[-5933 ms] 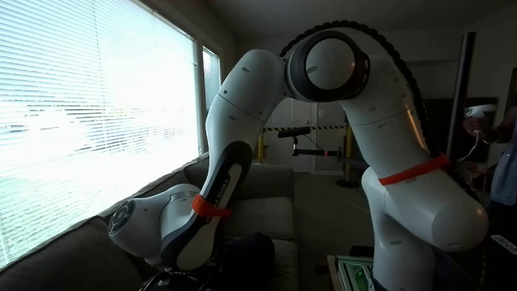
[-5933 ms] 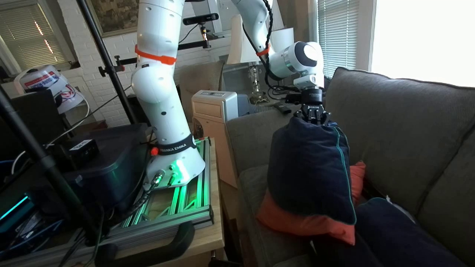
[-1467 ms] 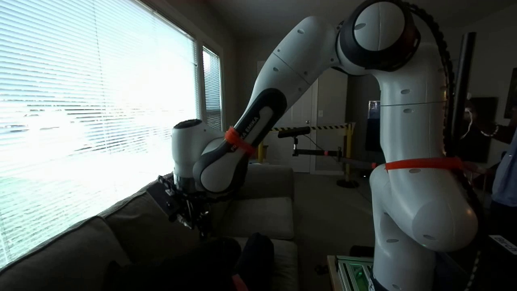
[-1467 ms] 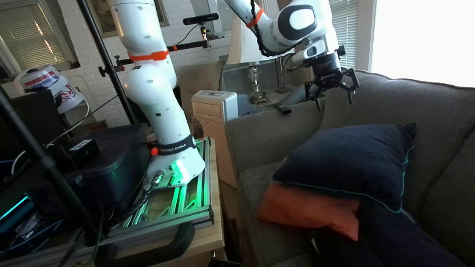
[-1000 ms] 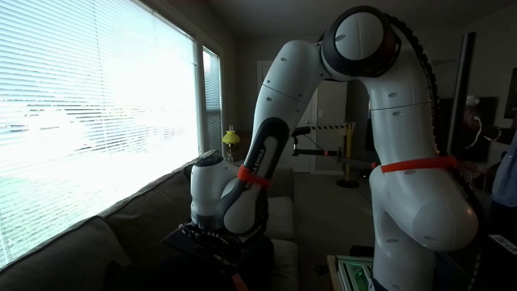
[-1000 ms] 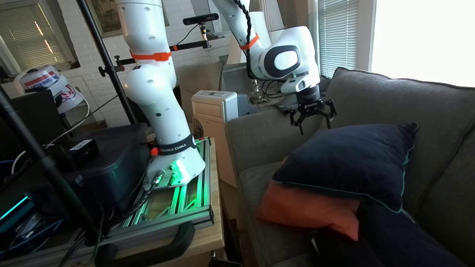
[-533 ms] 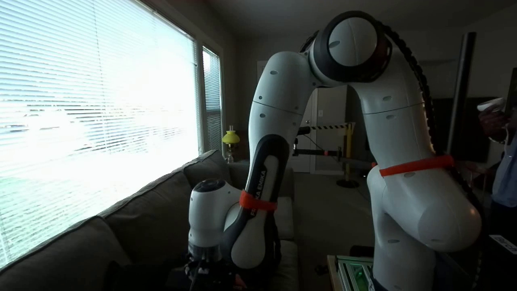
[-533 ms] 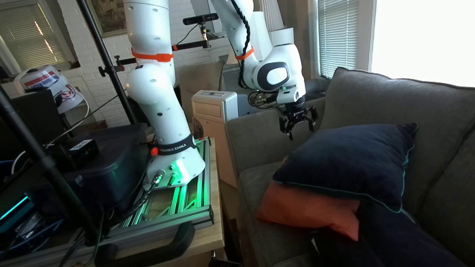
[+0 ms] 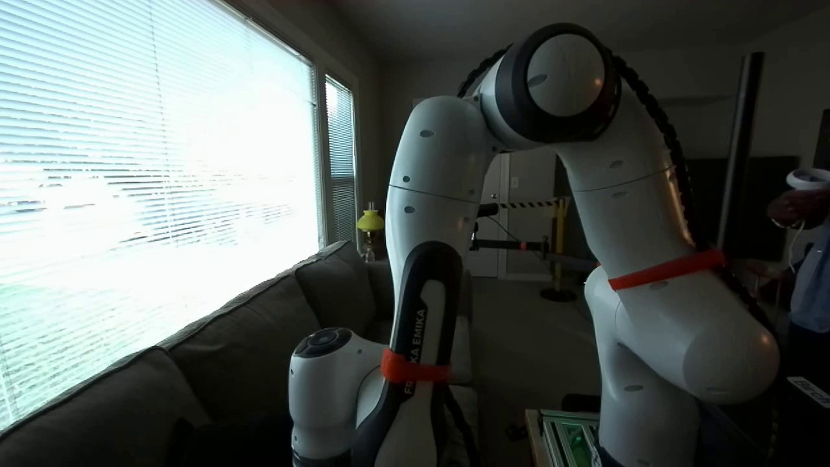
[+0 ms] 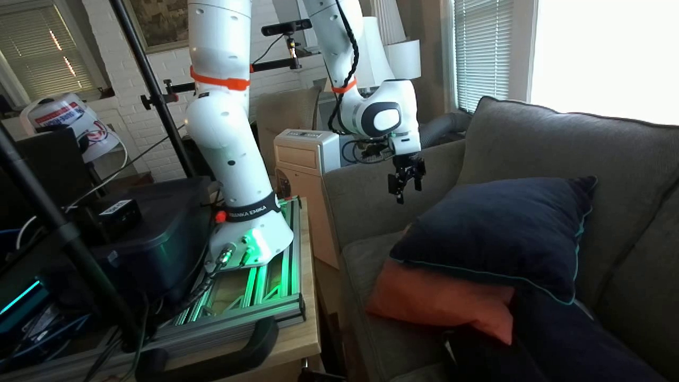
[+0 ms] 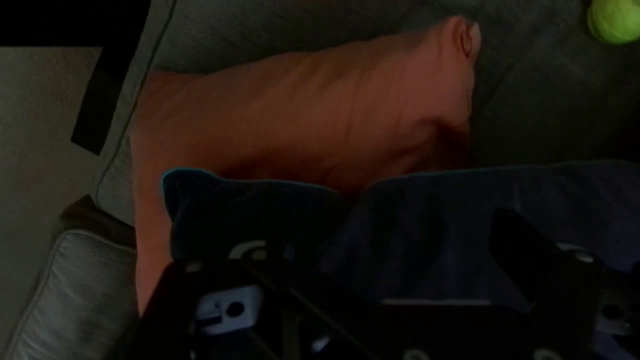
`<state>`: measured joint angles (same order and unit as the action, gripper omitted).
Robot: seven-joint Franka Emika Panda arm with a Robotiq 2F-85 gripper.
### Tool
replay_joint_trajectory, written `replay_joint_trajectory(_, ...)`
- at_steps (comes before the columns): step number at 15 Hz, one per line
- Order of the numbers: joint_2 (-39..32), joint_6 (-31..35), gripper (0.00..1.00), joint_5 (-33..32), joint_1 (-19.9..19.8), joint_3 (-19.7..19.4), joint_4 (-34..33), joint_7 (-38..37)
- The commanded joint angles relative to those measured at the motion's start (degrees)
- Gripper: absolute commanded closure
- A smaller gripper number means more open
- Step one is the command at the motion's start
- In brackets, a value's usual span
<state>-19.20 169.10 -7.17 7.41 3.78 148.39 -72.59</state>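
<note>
1. Since the earliest frame, the navy cushion (image 10: 493,233) has left the gripper (image 10: 409,194) and gone from upright to lying aslant.
2. It rests on the orange cushion (image 10: 440,300), near the armrest (image 10: 366,207) of the sofa (image 10: 557,143).
3. Jaws spread wide, the gripper hangs before the armrest, apart from the navy cushion.

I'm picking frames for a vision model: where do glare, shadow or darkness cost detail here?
In both exterior views, glare washes out the large window; in an exterior view, the sofa sits in deep shadow; the wrist view is dim and soft, the navy pillow very dark, while the orange pillow is easier to make out.
</note>
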Motion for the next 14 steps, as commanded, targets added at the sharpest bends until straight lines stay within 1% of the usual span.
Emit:
replay_joint_trajectory(1, -1.9, -2.8, 0.00, 0.2, 3.2, -2.4, -0.8, 10.2)
replay_joint_trajectory(4, -2.7, -4.5, 0.00, -2.3, 6.8, -6.2, -0.7, 16.3)
replay_joint_trajectory(6, -3.4, -5.5, 0.00, -5.0, 10.3, -9.8, -0.4, 18.8)
replay_joint_trajectory(7, -3.7, -6.0, 0.00, -7.4, 12.6, -12.3, -0.3, 19.0)
replay_joint_trajectory(10, -5.4, -6.6, 0.00, -17.3, 21.0, -21.0, 0.1, 15.9)
replay_joint_trajectory(13, -8.8, -5.4, 0.00, -28.6, 30.8, -30.3, -0.4, 9.3)
replay_joint_trajectory(14, -9.7, -5.3, 0.00, -30.9, 33.4, -32.4, -0.6, 7.1)
